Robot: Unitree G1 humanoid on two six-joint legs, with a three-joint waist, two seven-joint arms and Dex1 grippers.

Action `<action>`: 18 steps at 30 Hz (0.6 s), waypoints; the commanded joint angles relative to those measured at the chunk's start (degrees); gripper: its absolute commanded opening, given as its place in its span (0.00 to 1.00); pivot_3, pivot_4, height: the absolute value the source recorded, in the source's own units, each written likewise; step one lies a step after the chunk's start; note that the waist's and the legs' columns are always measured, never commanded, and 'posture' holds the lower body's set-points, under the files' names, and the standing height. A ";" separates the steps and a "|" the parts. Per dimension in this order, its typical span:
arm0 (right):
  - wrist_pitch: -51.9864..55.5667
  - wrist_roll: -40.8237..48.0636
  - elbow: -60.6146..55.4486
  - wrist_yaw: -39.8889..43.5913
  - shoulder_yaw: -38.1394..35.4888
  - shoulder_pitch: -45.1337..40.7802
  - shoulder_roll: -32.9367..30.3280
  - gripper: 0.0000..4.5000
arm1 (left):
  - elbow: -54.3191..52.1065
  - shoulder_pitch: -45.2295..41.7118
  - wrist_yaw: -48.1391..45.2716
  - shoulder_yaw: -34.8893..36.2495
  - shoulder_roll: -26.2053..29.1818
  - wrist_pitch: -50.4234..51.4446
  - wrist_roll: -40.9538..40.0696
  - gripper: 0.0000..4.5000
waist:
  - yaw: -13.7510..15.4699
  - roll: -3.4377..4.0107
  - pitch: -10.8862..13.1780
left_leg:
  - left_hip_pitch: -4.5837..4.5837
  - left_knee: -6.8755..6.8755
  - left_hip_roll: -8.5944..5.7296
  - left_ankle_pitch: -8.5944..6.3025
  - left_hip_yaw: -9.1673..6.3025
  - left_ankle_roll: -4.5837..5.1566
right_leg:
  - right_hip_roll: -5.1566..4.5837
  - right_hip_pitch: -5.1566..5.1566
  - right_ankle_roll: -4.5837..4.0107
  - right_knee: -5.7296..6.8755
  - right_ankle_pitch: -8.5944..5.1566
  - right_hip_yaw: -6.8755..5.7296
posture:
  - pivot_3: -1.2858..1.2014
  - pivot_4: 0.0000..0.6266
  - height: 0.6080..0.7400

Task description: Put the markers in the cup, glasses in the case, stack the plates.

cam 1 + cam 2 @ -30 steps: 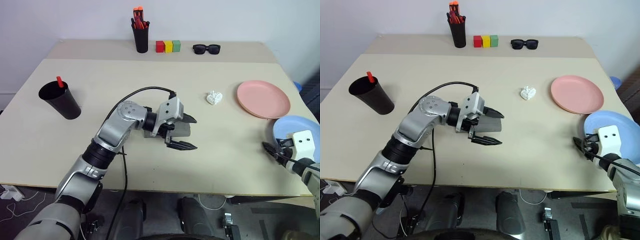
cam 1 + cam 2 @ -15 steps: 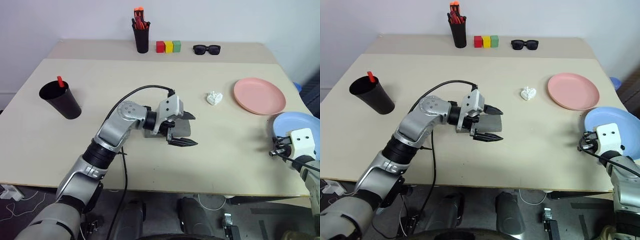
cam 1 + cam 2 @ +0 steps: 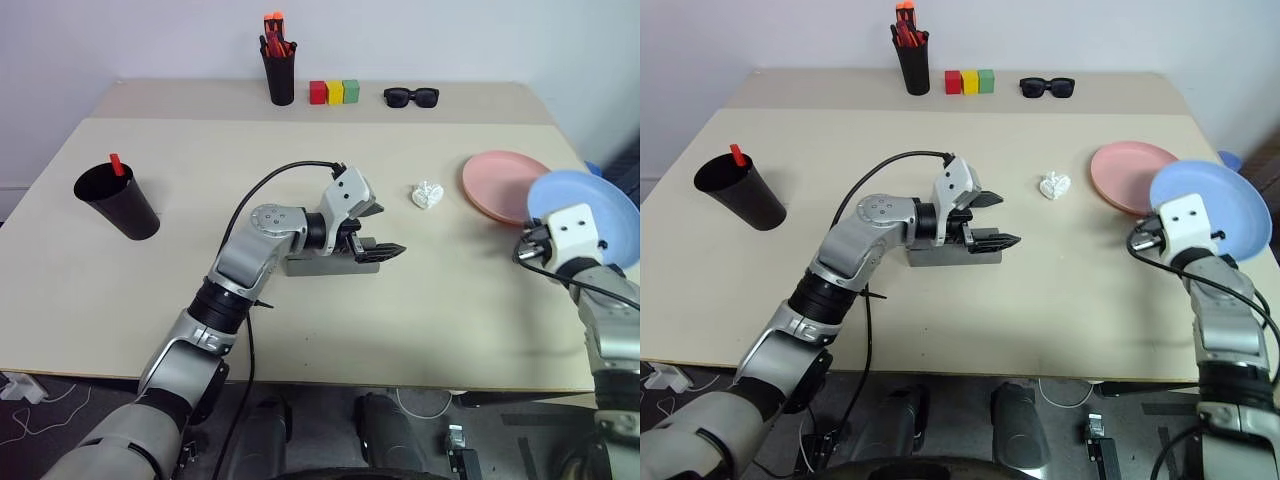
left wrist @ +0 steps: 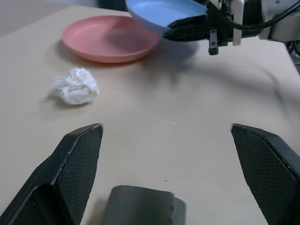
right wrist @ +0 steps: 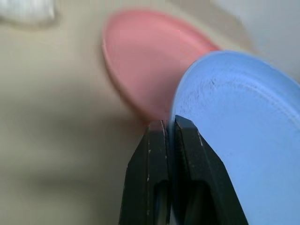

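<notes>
The right claw (image 5: 169,129) is clamped on the near rim of the light blue plate (image 3: 590,213), holding it up off the bench (image 3: 150,300) so that its far edge overlaps the near edge of the salmon pink plate (image 3: 495,183), which lies flat at the bench's right side. The left claw (image 3: 372,232) stands with its fingers wide apart and nothing between them, hanging just over the right end of the grey case (image 3: 325,264) at mid-bench.

Judged from how things lie, the plate stacking is under way but not finished: the blue plate is lifted and next to the pink one, not yet set down on it. The case looks closed, and a pair of black glasses can be made out on the bench at the far edge, so the glasses are not yet inside. The black cup (image 3: 115,201) stands at the left with a red marker tip (image 3: 116,163) poking above its rim; whether the white marker is also in it is hidden by the cup's wall.

Away from the work, a crumpled white wad (image 3: 428,194) lies between case and pink plate, and the pen holder (image 3: 280,72), coloured blocks (image 3: 335,93) and black sunglasses (image 3: 411,97) line the far edge.
</notes>
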 commanded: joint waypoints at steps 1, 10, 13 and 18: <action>-4.25 -1.63 5.08 2.03 2.32 -6.63 -1.18 0.02 | -1.54 -1.33 1.40 1.40 -0.78 0.77 -0.23 1.00 | -0.01 0.01 0.00 | 0.00 -0.01 0.00 0.00 0.00 0.00 | 0.00 -0.01 0.00 0.00 0.00 0.00 | 0.52 0.24 1.00; -14.73 -5.69 28.96 6.56 9.45 -21.90 -0.21 0.02 | -3.18 -1.03 5.36 2.80 -1.52 4.01 -0.49 1.00 | -0.06 0.02 0.03 | -0.03 -0.03 -0.01 0.00 0.00 0.00 | -0.01 -0.04 0.00 -0.01 0.01 0.00 | 0.52 0.24 1.00; -17.00 -6.41 35.20 6.63 10.45 -25.23 0.25 0.22 | -4.34 -0.28 6.69 3.08 -1.74 5.10 -0.50 1.00 | -0.10 0.02 0.03 | -0.04 -0.04 -0.01 0.00 0.00 0.00 | -0.01 -0.06 0.00 -0.01 0.01 0.00 | 0.52 0.24 1.00; -19.90 -7.20 40.50 5.10 11.15 -28.55 1.30 0.77 | -6.17 0.97 7.98 3.29 -1.15 6.49 -0.56 1.00 | -0.22 0.03 0.03 | -0.03 -0.06 -0.01 0.00 0.00 -0.01 | -0.01 -0.07 0.00 -0.01 0.01 0.00 | 0.52 0.24 1.00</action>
